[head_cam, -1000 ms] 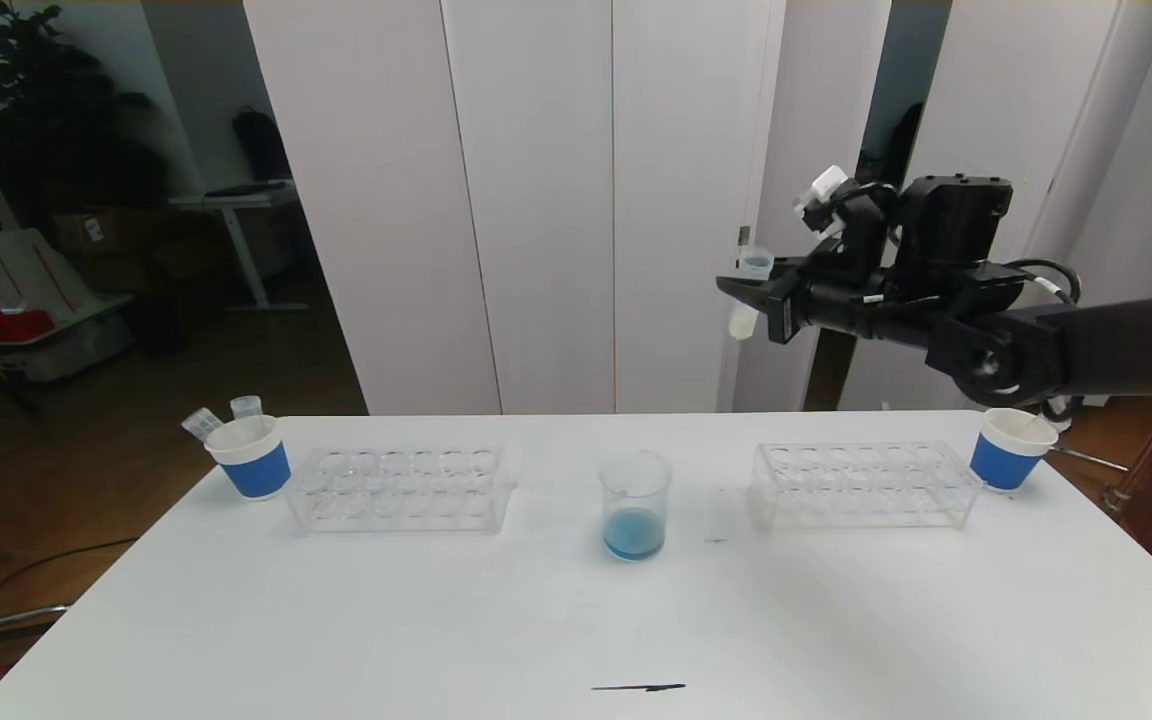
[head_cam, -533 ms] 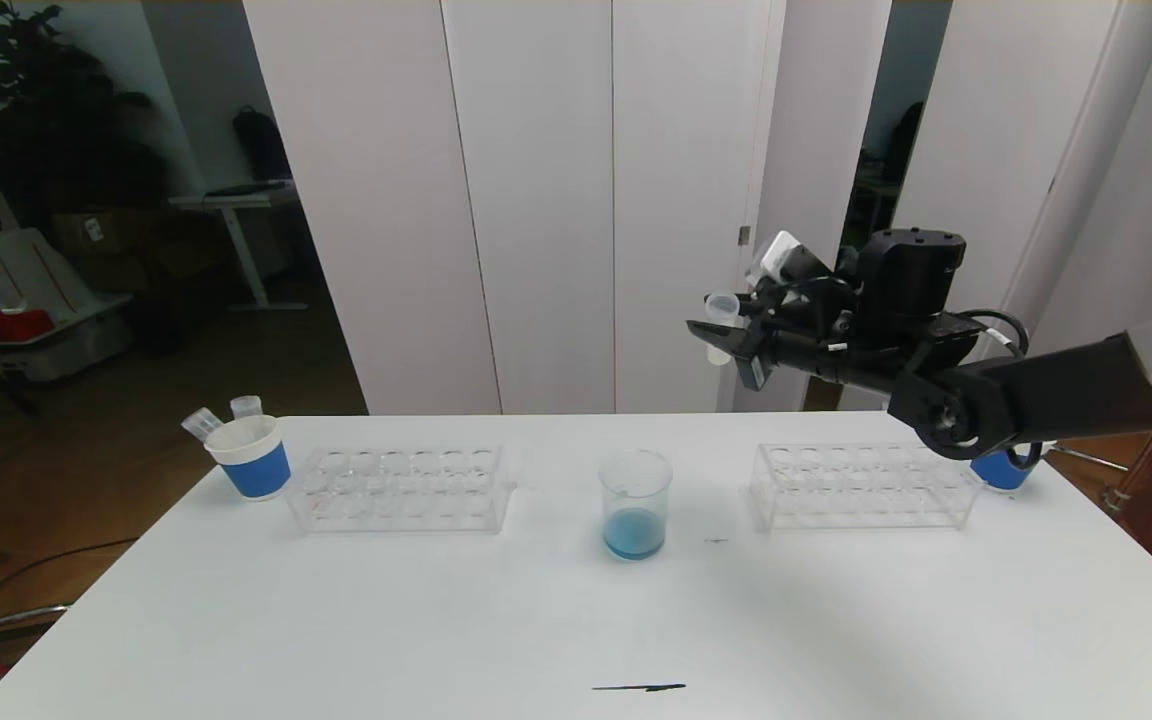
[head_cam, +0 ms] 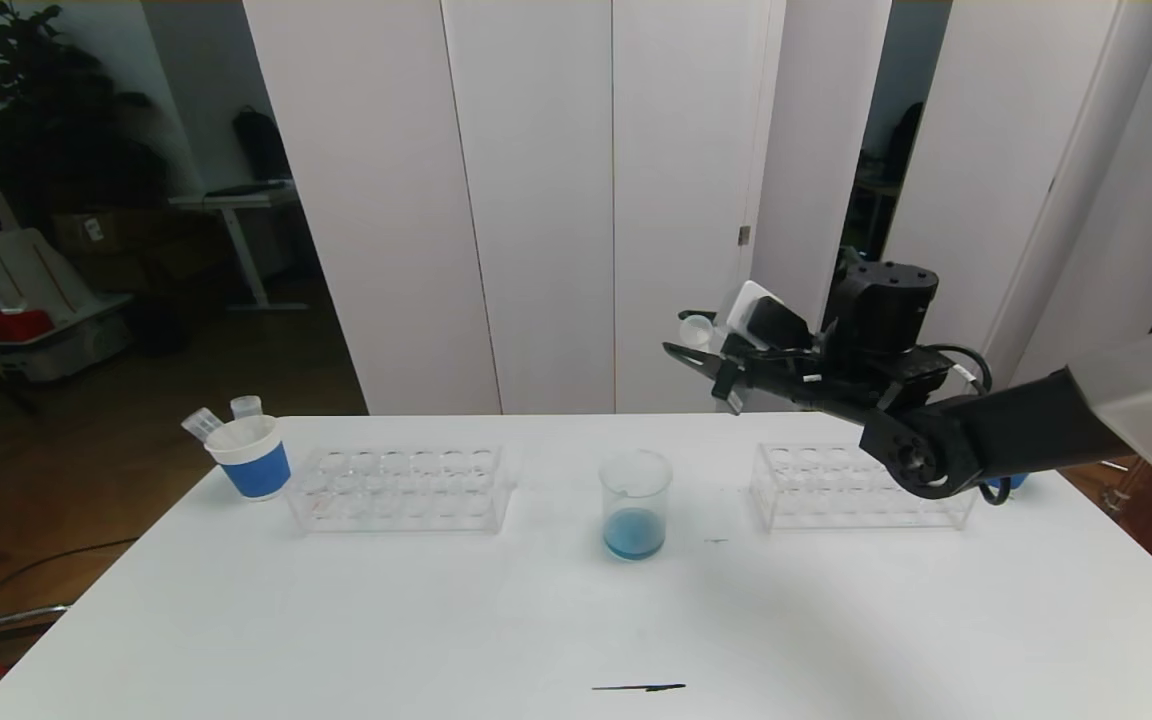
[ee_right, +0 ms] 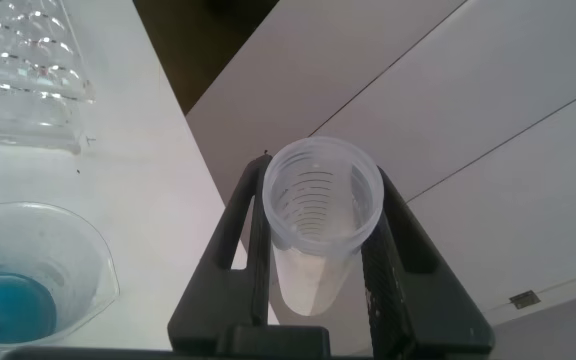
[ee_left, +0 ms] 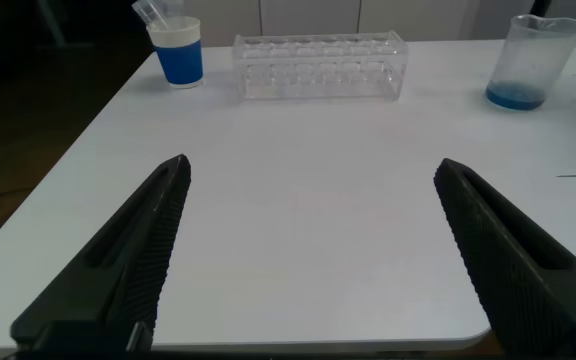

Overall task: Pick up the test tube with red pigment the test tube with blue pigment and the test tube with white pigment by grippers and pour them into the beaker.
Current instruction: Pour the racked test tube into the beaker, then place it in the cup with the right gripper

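My right gripper (head_cam: 698,352) is shut on the test tube with white pigment (head_cam: 695,328), held tilted in the air above and to the right of the beaker (head_cam: 635,503). In the right wrist view the tube (ee_right: 318,225) sits between the fingers (ee_right: 386,262), its open mouth toward the camera and cream-white at its bottom, and the beaker (ee_right: 30,270) with blue liquid is below. Two tubes (head_cam: 223,415) stand in the left paper cup (head_cam: 250,458); their bottoms are hidden. My left gripper (ee_left: 313,245) is open and empty low over the table's near left part.
Two clear tube racks stand on the white table (head_cam: 576,620), one left of the beaker (head_cam: 401,488) and one right (head_cam: 861,485). A second blue-banded cup (head_cam: 1001,484) is mostly hidden behind my right arm. A dark thin mark (head_cam: 638,687) lies near the front edge.
My right gripper has carried the white-pigment tube down and to the left, toward the beaker, and tipped it further over. The left arm has not moved.
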Controlling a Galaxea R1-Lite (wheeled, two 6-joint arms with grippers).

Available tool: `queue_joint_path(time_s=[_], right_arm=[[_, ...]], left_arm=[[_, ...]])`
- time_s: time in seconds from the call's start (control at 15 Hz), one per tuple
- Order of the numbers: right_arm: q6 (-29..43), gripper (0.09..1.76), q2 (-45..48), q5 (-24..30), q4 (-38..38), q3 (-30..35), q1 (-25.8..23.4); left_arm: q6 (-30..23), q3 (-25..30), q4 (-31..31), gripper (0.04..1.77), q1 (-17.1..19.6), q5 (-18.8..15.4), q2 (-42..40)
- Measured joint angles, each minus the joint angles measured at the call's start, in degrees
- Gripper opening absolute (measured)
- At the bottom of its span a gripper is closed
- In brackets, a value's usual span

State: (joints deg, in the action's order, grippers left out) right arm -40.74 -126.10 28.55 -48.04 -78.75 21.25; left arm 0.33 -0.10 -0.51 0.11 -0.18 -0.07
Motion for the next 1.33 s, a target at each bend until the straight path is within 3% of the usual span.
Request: queue_joint_path(time_s=[0.6,1.33], right_arm=[[-18.71,0.60,-3.95,4.46,-0.22,-3.16,1.10],[-35.30,0.60,-7.03,6.62,-3.85,-4.32,2.18]], left_arm=[[0.00,0.00,0.00,1.74,0.02,0.00,0.00],[0.02,0.00,0.00,1.74,0.02,0.00,0.00]])
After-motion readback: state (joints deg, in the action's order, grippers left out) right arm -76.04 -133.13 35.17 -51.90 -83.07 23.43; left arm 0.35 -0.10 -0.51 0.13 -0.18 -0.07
